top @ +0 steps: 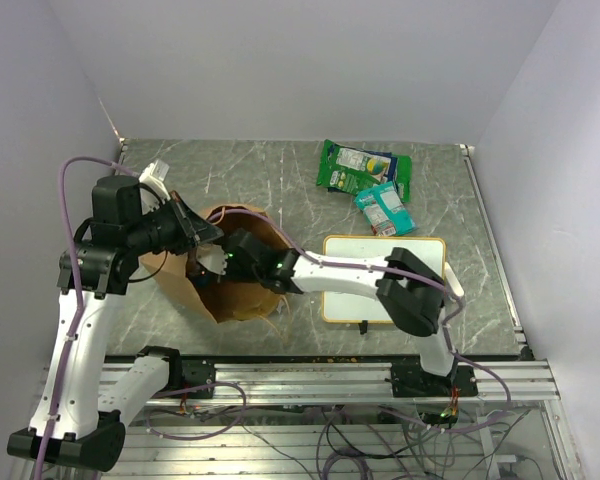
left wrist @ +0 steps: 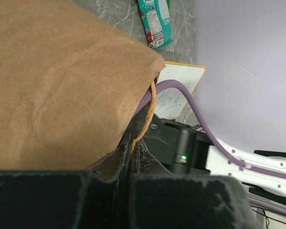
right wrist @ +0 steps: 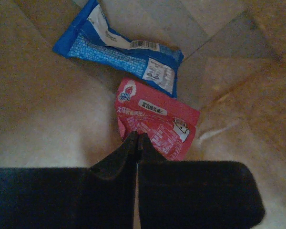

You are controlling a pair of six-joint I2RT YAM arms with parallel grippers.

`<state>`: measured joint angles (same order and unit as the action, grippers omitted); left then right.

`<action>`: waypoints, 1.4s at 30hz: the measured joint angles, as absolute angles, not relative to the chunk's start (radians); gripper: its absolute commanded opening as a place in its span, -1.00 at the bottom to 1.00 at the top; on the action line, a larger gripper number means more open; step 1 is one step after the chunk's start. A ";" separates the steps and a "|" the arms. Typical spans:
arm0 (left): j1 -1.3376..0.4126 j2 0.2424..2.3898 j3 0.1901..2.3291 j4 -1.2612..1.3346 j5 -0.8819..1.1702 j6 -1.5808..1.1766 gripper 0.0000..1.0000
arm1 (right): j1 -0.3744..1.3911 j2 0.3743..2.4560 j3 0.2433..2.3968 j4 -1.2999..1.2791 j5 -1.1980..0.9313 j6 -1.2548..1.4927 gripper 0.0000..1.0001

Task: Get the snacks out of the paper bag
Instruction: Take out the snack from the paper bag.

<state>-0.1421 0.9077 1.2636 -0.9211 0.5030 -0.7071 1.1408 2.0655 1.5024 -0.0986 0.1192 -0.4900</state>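
My left gripper [left wrist: 130,144]: jaws clamped on paper bag [left wrist: 62,86] rim and string handle [left wrist: 150,113]. My right gripper [right wrist: 137,139]: inside the bag, jaws closed, tips at pink packet [right wrist: 158,121] edge, grip unclear. Blue pouch [right wrist: 119,52] just beyond it. Green bag [top: 355,167] and teal pouch [top: 385,208] lie out on the table [top: 280,180].

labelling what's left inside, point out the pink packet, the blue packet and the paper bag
pink packet [right wrist: 157,123], right wrist view, middle of its face
blue packet [right wrist: 107,55], right wrist view, its blue front
paper bag [left wrist: 62,86], left wrist view, its brown wall
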 measured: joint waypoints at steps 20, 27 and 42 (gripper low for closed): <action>-0.142 0.876 1.402 -0.928 0.376 -0.643 -0.86 | 1.115 1.893 1.301 0.015 0.007 -0.429 -1.00; -0.142 0.887 1.452 -0.963 0.295 -0.624 -0.86 | 1.116 1.846 1.265 0.053 -0.018 -0.442 -1.00; -0.142 0.909 1.405 -0.970 0.301 -0.618 -0.86 | 1.117 1.663 1.228 0.224 -0.073 -0.400 -1.00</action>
